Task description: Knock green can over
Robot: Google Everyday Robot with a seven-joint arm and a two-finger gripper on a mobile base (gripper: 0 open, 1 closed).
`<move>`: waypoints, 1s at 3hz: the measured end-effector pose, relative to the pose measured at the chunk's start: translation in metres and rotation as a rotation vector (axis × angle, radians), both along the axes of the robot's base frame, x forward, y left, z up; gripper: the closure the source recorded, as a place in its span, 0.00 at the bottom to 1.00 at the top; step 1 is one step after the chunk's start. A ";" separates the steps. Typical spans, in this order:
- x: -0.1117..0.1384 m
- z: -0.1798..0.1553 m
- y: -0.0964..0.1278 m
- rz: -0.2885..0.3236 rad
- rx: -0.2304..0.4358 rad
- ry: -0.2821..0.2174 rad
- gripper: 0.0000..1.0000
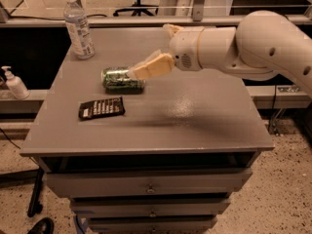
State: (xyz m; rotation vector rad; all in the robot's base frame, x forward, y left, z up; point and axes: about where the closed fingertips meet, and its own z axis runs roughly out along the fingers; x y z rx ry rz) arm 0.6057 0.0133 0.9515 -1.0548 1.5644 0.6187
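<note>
The green can [121,80] lies on its side on the grey table [195,121], left of centre, its length running left to right. My gripper [134,73] comes in from the right on the white arm [253,45]. Its cream fingers [155,65] are wide open and empty. The tip hovers just above the can's right half, close to it or touching it; I cannot tell which.
A clear plastic water bottle [78,27] stands at the table's back left corner. A dark flat snack packet [101,107] lies in front of the can. A soap dispenser [14,83] stands on a ledge to the left. Drawers sit under the tabletop.
</note>
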 end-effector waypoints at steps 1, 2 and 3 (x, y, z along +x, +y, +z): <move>0.007 0.016 -0.049 -0.004 -0.093 -0.051 0.00; 0.024 0.032 -0.132 -0.039 -0.223 -0.082 0.00; 0.020 0.058 -0.158 -0.050 -0.246 -0.108 0.00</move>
